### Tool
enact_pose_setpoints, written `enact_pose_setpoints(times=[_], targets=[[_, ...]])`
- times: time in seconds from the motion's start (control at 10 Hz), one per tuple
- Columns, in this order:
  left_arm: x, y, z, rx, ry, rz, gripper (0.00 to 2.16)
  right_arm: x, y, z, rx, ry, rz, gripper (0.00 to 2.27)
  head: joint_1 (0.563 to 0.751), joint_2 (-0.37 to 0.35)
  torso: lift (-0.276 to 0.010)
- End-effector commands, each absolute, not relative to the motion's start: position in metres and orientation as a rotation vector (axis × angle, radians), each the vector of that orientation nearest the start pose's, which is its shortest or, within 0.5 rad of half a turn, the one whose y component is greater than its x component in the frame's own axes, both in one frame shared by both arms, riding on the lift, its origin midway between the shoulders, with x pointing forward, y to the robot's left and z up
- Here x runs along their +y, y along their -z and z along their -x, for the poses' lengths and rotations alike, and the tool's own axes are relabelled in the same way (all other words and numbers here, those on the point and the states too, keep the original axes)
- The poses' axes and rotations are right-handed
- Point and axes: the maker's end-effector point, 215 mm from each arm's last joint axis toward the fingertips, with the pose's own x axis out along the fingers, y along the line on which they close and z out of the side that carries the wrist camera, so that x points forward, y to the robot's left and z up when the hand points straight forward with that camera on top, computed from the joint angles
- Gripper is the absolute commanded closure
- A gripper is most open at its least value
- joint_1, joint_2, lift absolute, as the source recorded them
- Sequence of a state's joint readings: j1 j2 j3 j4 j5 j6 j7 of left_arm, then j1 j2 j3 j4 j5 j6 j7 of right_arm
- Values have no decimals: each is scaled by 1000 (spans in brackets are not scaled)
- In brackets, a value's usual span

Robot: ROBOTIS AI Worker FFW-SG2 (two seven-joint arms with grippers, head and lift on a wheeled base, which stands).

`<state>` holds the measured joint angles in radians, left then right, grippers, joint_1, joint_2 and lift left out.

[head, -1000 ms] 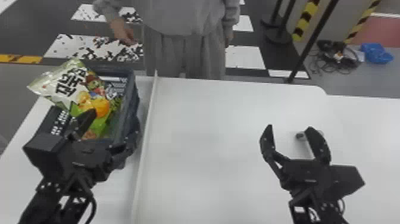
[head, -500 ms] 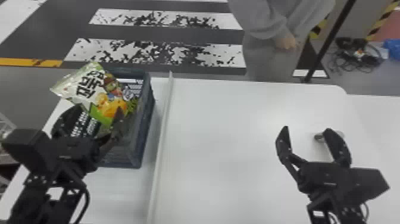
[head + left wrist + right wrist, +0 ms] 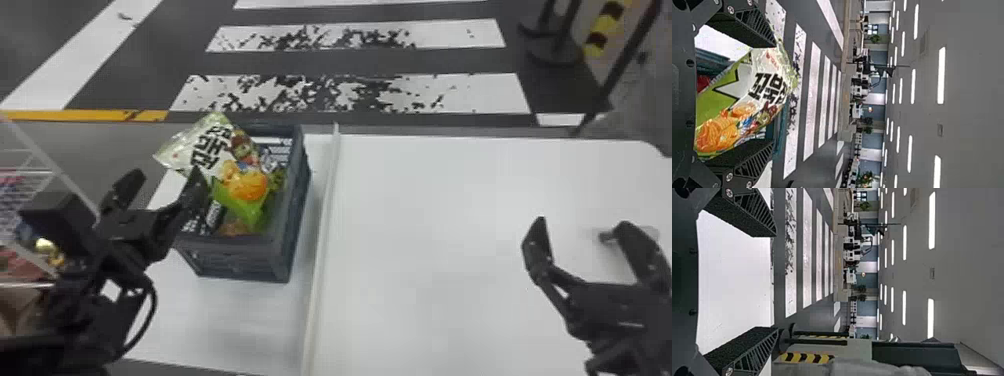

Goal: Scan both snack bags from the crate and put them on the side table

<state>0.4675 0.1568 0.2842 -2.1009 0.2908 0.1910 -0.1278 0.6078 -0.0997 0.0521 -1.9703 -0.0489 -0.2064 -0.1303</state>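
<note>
My left gripper (image 3: 162, 187) stands open just left of the dark crate (image 3: 240, 257), near its front left corner. A white and green snack bag (image 3: 210, 150) leans up out of the crate over its left rim. Lower in the crate is something brownish (image 3: 235, 227), partly hidden. In the left wrist view the bag (image 3: 730, 98) lies beyond and between the spread fingers of the left gripper (image 3: 772, 94), with no grip on it visible. Over the right part of the white table (image 3: 425, 250), my right gripper (image 3: 582, 230) is idle and open; the right wrist view shows this gripper (image 3: 775, 282) holding nothing.
A raised white strip (image 3: 322, 250) runs along the table just right of the crate. A small grey object (image 3: 606, 236) is by the right gripper's fingers. At the far left stands a wire rack (image 3: 25, 200) with packaged goods. Barrier posts (image 3: 555, 50) stand beyond the table.
The head view has turned leftward, so the crate and my right arm appear shifted right. The left gripper now appears left of the crate's front instead of over it. The person has left the head view.
</note>
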Motion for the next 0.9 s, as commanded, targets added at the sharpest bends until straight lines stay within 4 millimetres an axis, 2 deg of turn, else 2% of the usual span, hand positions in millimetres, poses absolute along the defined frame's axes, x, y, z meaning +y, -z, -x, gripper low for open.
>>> enact_pose_setpoints(times=[0.0, 0.2, 0.4, 0.6, 0.8], targets=[[380, 328, -468, 107, -47, 54, 147, -236, 364, -403, 7, 39, 5, 76, 695, 155, -87], [414, 333, -480, 108, -74, 86, 144, -234, 364, -404, 10, 36, 8, 76, 695, 182, -87], [435, 342, -497, 124, -65, 122, 140, -234, 368, -403, 23, 35, 14, 76, 695, 219, -87], [446, 355, -517, 167, -50, 143, 130, -234, 367, -404, 23, 35, 14, 76, 695, 243, -87], [440, 370, -544, 203, 3, 181, 103, -233, 368, -403, 26, 33, 17, 76, 695, 248, -87]])
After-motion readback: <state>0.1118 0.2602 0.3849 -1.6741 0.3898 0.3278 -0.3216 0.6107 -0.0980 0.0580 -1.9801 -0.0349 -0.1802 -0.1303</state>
